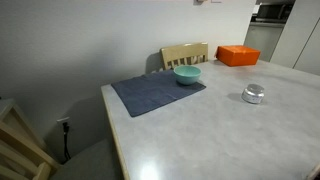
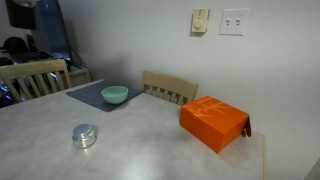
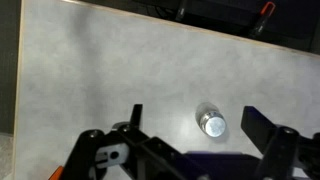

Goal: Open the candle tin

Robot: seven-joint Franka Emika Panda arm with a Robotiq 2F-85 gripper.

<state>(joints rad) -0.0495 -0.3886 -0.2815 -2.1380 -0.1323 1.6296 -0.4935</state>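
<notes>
Silvery metal marks the candle tin, which is seen upright on the pale grey table with its domed lid on; in both exterior views it stands alone on bare tabletop, well apart from everything else. In the wrist view the gripper is held above it with the fingers spread wide and nothing between them, the tin lying below and nearer the opposite finger; no contact is made. The step in hand is judged to be the approach, with the opening not yet begun; a descent is called for next, shifted slightly so that the lid is centred, and the lid alone should be gripped, since the light tin may be lifted with it. Open room is left all round the tin; the teal bowl on its dark placemat and the orange box are set well away; one table edge is passed just beyond the box.
</notes>
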